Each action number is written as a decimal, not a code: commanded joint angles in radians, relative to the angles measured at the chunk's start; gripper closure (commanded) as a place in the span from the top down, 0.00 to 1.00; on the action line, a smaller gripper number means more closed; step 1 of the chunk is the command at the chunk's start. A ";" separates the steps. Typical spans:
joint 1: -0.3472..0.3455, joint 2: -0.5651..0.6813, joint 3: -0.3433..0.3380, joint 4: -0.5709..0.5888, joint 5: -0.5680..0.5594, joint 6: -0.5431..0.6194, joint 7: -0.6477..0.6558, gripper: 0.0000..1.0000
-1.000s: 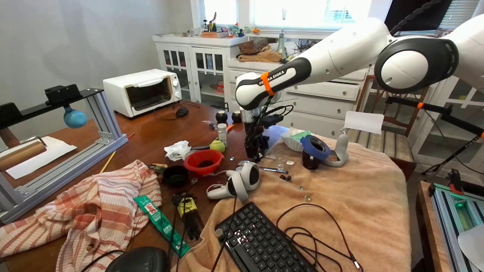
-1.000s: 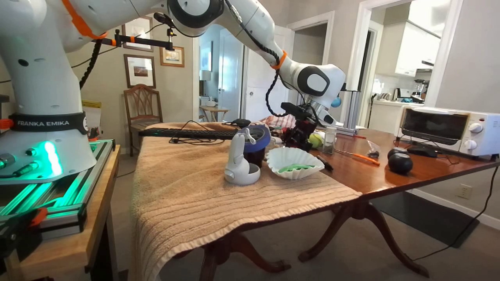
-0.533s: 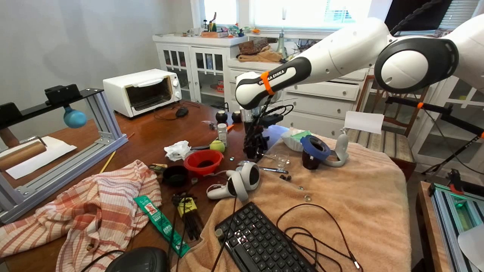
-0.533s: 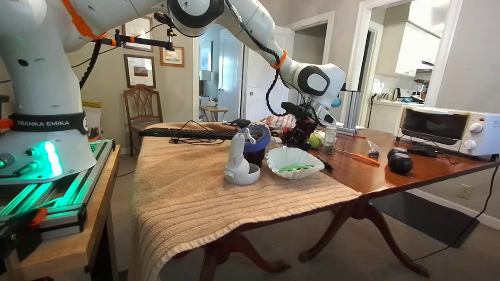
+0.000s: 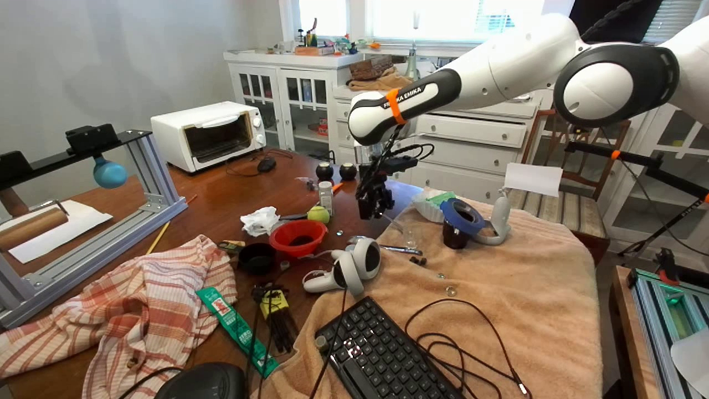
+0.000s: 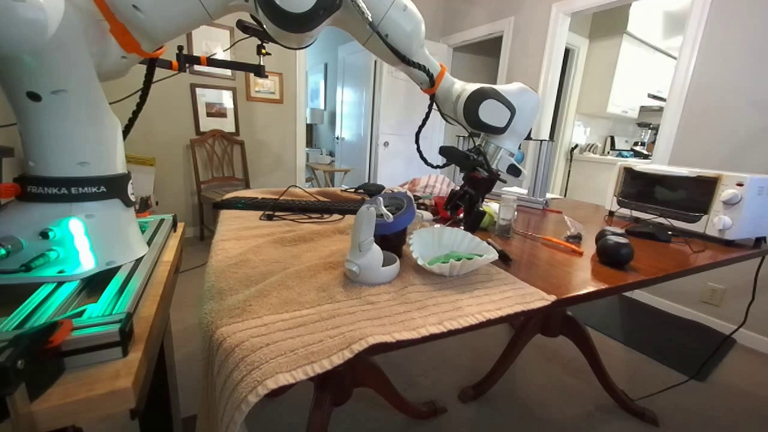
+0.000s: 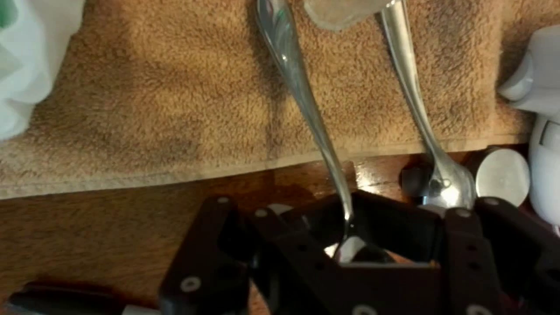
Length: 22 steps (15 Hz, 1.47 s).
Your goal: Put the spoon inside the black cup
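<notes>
White drawers (image 5: 465, 152) and a bright window (image 5: 443, 19) line the back of the room in an exterior view, and nearer a wooden bench (image 6: 558, 270) carries a crowd of things, part of it covered by a tan towel (image 5: 515, 277). Above the bench, near the towel's edge, hangs the hand (image 7: 350, 214), its fingers closed on a silvery spoon (image 7: 302, 87). The wrist view shows the grip near the spoon's neck, next to its bowl, with the handle reaching out over the towel. Beneath, a second metal utensil (image 7: 411, 87) lies across the towel's edge, its broad end near a white controller (image 7: 547, 175). The black cup (image 5: 257, 260) stands on the bench just beside a red bowl (image 5: 299, 252), well apart from the spoon; whether the two vessels touch, I cannot tell. On the towel in both exterior views are a dark reddish cup (image 5: 455, 239) with a blue ring (image 5: 469, 226) tilted over its top, and near it a white fluted bowl (image 6: 441, 237) holding something green (image 6: 453, 257). At the end away from the towel sits a white toaster oven (image 6: 741, 210).
</notes>
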 commanded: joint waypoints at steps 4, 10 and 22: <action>0.016 -0.017 -0.003 -0.010 0.003 -0.019 0.043 0.33; 0.030 -0.015 -0.005 -0.018 0.003 -0.015 0.059 0.00; 0.032 -0.002 -0.010 -0.017 0.003 -0.043 0.092 0.62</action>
